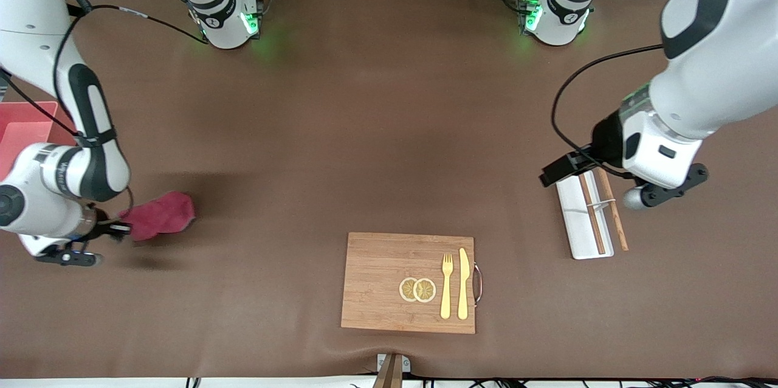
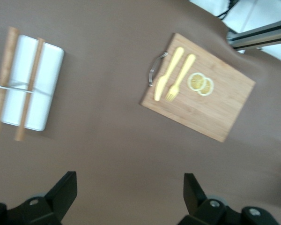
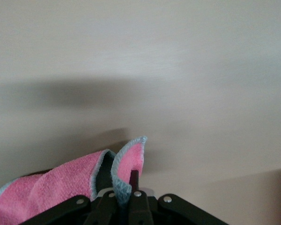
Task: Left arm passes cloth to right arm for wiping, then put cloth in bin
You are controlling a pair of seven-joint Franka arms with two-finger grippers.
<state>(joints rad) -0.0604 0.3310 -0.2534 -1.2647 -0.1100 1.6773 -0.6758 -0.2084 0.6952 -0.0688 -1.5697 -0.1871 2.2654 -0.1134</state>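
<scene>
Rectangular bamboo cutting board (image 1: pixel 408 282) sits nearest on the brown worktop (image 1: pixel 364 145). Right tool (image 1: pixel 112 228) grips the crimson-pink soft cloth (image 1: pixel 161 215) above the worktop, near the salmon-pink plastic bin (image 1: pixel 24 132). Left tool (image 2: pixel 131 194) hangs released, waiting over the white tray (image 1: pixel 582 218). Keep grip firm until over the bin.

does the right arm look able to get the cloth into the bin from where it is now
Probably yes. The right gripper is shut on the cloth, held above the table at the right arm's end, and the bin sits close by. Only the arm's own forearm partly overlaps it in the front view.
</scene>
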